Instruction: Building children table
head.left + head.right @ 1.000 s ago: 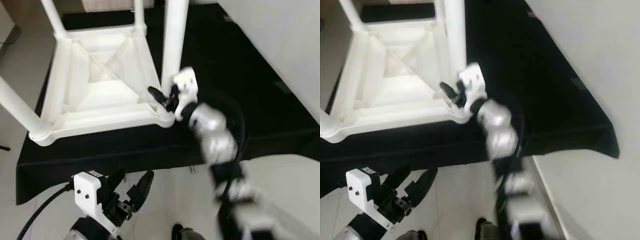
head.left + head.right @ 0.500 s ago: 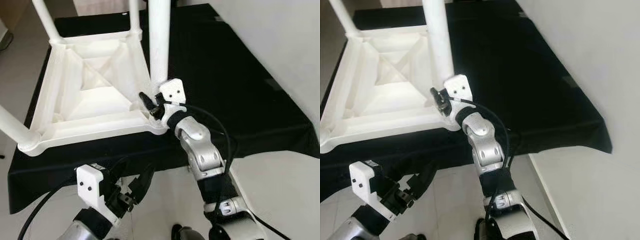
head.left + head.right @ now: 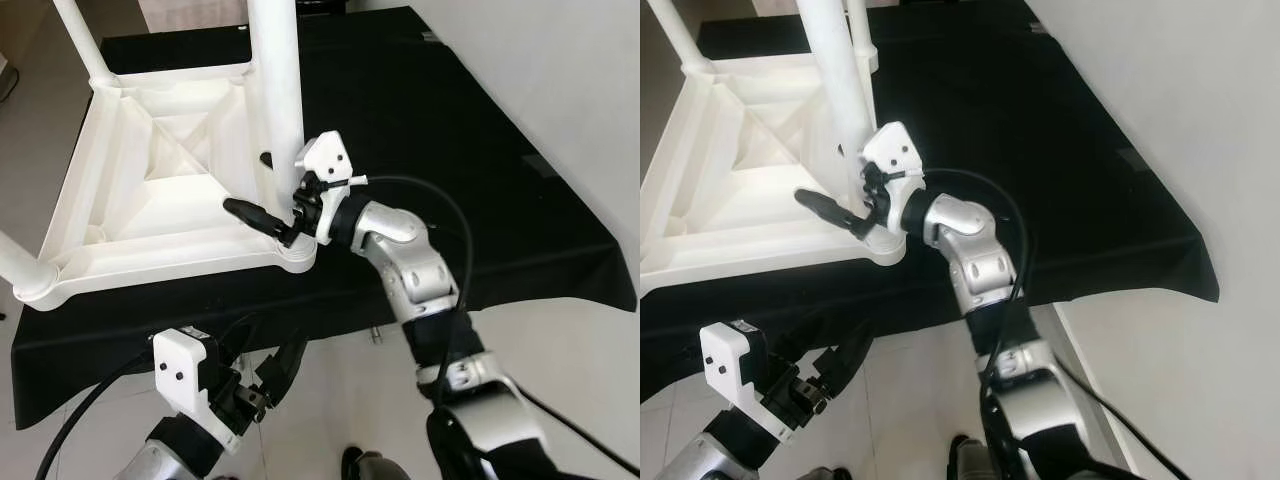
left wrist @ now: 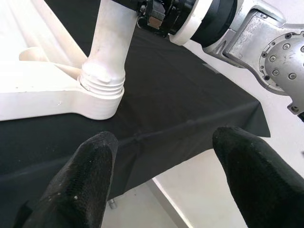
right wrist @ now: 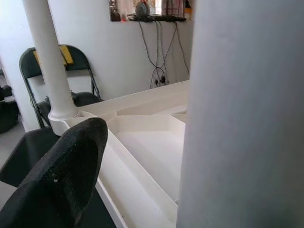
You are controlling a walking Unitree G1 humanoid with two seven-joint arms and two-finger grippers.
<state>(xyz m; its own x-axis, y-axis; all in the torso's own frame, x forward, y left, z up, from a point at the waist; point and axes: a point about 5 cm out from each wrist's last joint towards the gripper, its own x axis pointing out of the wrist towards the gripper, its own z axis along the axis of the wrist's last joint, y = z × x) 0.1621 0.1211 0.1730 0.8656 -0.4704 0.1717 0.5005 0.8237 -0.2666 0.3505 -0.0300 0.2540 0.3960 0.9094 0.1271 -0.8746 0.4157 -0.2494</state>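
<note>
A white children's table (image 3: pixel 150 215) lies upside down on a black-covered surface (image 3: pixel 430 120), its legs pointing up. The near-right leg (image 3: pixel 275 80) stands in a threaded corner socket (image 4: pixel 102 83). My right gripper (image 3: pixel 246 180) is open and straddles this leg's base. One black finger (image 3: pixel 250 212) reaches over the table's underside and the other finger (image 3: pixel 265 158) shows behind the leg. In the right wrist view the leg (image 5: pixel 242 114) is close beside one finger (image 5: pixel 66 175), with a gap between them. My left gripper (image 3: pixel 268 345) hangs open, low in front of the cloth edge.
Another white leg (image 3: pixel 80 40) rises at the far left corner and a further leg (image 3: pixel 18 262) at the near left. A white wall (image 3: pixel 560 90) runs along the right. Pale floor tiles (image 3: pixel 340 400) lie below. Dark folding chairs (image 5: pixel 80 71) stand against the far wall.
The camera has shifted. My right gripper has swung from beside the leg's base to around it, with its fingers spread to either side. The left gripper has stayed low and open.
</note>
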